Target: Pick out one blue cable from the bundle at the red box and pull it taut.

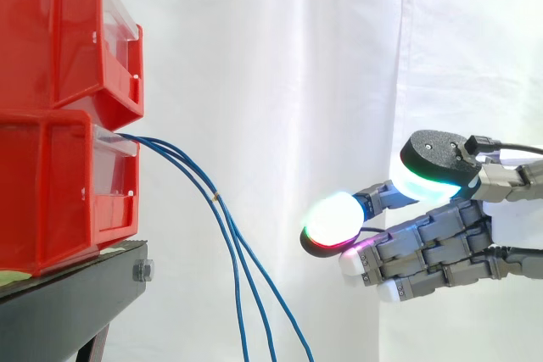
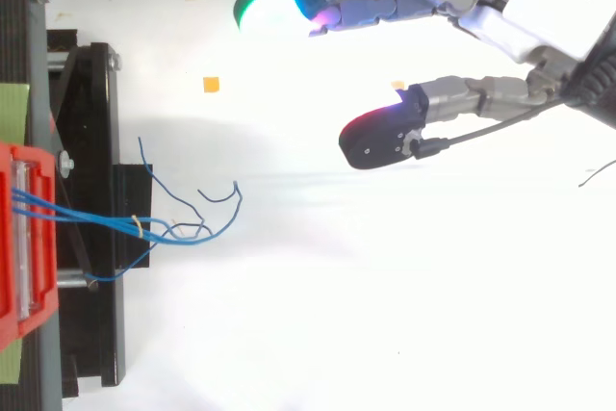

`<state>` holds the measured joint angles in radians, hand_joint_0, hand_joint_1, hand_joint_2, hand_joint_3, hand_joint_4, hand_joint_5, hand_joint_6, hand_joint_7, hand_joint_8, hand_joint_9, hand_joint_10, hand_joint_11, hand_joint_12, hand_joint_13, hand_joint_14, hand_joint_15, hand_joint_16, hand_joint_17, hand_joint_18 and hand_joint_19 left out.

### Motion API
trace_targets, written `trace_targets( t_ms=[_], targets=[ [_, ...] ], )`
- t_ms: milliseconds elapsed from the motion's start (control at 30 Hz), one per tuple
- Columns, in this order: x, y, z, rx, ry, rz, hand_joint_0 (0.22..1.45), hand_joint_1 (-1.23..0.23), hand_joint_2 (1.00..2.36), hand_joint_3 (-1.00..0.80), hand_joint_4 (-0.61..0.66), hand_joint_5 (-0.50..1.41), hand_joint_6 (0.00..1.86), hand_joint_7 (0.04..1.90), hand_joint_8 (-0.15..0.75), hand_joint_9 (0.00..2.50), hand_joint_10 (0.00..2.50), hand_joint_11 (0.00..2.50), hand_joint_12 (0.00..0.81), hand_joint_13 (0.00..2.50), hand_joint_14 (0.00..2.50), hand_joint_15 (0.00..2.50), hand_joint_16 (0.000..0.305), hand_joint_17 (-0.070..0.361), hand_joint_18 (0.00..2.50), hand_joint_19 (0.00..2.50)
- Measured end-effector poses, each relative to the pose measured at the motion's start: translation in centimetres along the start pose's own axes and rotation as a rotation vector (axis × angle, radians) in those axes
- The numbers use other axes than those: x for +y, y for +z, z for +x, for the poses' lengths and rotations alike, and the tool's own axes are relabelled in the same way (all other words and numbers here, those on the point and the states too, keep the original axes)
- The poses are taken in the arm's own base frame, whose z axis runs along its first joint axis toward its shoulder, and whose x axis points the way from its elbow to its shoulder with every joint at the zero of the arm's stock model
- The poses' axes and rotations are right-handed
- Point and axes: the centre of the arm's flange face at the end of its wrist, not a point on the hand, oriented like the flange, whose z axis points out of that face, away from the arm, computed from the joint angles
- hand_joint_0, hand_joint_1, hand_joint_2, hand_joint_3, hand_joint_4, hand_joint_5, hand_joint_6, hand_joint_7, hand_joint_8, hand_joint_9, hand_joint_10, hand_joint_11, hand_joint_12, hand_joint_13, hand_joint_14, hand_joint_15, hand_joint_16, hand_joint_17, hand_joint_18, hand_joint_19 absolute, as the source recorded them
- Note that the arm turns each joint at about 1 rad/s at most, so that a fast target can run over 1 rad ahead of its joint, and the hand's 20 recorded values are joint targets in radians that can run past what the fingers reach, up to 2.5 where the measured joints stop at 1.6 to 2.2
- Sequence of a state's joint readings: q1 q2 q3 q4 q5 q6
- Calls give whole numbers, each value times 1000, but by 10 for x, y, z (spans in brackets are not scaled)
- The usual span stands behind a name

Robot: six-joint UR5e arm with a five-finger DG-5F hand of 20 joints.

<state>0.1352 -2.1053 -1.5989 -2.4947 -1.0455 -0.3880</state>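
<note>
the hand (image 1: 437, 239) is held released, fingers loosely spread, nothing grasped, well apart from the blue cables (image 1: 215, 197), which are seen drooping from the lower red bin (image 1: 59, 192) past the black stand (image 1: 68, 311)

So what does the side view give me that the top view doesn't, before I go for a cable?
Side view: two red bins stacked, the blue cables leaving the lower one and hanging down, the hand at about that bin's height. Top view: the cables' loose ends curling, and the hand offset sideways from their line. Both: the hand open, holding nothing, well apart from the cables.
</note>
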Motion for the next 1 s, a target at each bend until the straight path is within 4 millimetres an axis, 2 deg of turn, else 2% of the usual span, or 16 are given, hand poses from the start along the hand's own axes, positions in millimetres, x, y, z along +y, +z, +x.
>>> trace_targets(
  t_ms=[500, 633, 767, 1000],
  targets=[
    [3, 0, 6, 1, 2, -14, 485, -614, 1000, -500, 218, -214, 502, 709, 271, 589, 4, 107, 323, 419, 0, 0, 48, 108, 312, 320],
    [-7, 0, 12, 9, 2, -2, 487, -612, 1000, -500, 221, -213, 502, 709, 271, 588, 4, 108, 323, 419, 0, 0, 48, 108, 312, 320],
    [-16, 6, 17, 10, 27, 4, 487, -612, 1000, -500, 223, -213, 502, 710, 270, 590, 5, 109, 324, 419, 0, 0, 48, 108, 311, 323],
    [-14, 17, 20, 8, 43, -10, 488, -609, 1000, -500, 223, -212, 502, 710, 272, 592, 4, 109, 322, 419, 0, 5, 48, 108, 313, 329]
  ],
)
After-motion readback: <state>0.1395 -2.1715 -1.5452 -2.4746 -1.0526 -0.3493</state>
